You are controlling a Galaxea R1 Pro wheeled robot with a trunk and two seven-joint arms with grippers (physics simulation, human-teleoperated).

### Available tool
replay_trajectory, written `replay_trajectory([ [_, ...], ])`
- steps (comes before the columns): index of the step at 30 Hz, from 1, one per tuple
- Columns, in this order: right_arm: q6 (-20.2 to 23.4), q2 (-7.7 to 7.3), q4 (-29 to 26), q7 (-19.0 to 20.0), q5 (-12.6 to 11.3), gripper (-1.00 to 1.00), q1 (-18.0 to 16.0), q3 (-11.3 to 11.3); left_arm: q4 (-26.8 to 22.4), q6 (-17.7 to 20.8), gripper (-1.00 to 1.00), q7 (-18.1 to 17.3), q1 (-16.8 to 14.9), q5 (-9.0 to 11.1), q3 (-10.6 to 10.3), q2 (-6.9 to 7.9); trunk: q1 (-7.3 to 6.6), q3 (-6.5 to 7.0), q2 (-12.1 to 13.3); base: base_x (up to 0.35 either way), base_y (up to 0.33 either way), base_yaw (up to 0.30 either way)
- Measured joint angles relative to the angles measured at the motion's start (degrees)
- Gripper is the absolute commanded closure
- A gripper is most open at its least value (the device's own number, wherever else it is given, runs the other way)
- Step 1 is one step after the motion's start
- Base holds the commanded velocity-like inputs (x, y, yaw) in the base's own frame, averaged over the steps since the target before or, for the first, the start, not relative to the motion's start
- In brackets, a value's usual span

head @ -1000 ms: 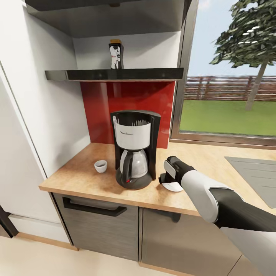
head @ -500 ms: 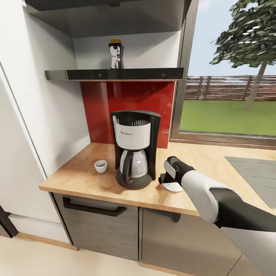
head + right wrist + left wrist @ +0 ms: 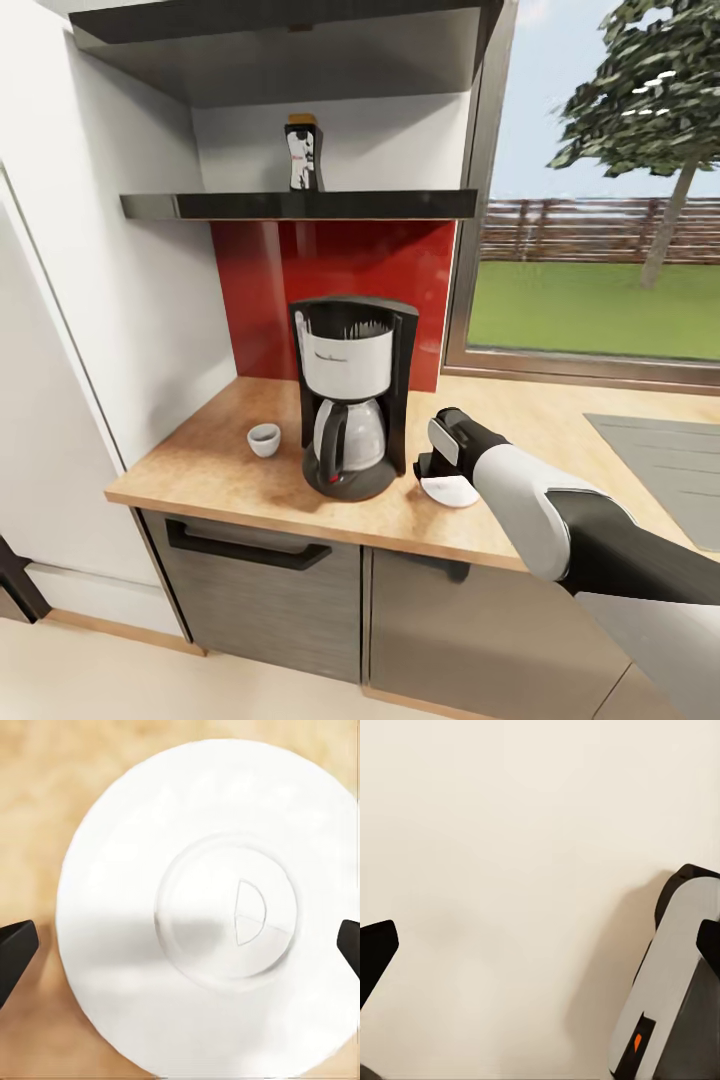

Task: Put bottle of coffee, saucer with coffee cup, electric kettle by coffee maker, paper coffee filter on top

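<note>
Here, on the kitchen countertop (image 3: 230,470), the right gripper (image 3: 432,470) hangs directly over the saucer (image 3: 450,491), just right of the coffee maker (image 3: 347,400); from the head view the gripper's body hides most of the plate, leaving a white crescent, and whether the fingers touch it cannot be told. The right wrist view supplies what that angle lacks — the whole round saucer (image 3: 210,911) flat on the wood grain, cut off only at the frame's edges, with the two black fingertips (image 3: 15,952) spread wide to either side of it, gripping nothing. The coffee cup (image 3: 264,438) sits on the counter left of the coffee maker, well apart from the saucer; its handle is too small to make out. The bottle of coffee (image 3: 302,152) stands upright on the kitchen shelf (image 3: 300,205) above the red backsplash (image 3: 270,270). The left gripper (image 3: 540,945) — in its own wrist view — shows fingertips far apart over pale floor (image 3: 510,832), beside a grey part of the robot (image 3: 667,982).
</note>
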Motion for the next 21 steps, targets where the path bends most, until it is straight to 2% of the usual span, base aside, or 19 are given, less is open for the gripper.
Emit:
replay_trajectory([
  [21, 0.2, -0.77, -0.1, 0.5, -0.4, -1.0, 0.0, -0.5, 0.0, 0.0, -1.0, 0.0, 0.0, 0.0, -0.2, 0.06, -4.62, 3.78, 8.4, 0.0, 0.0, 0.0],
])
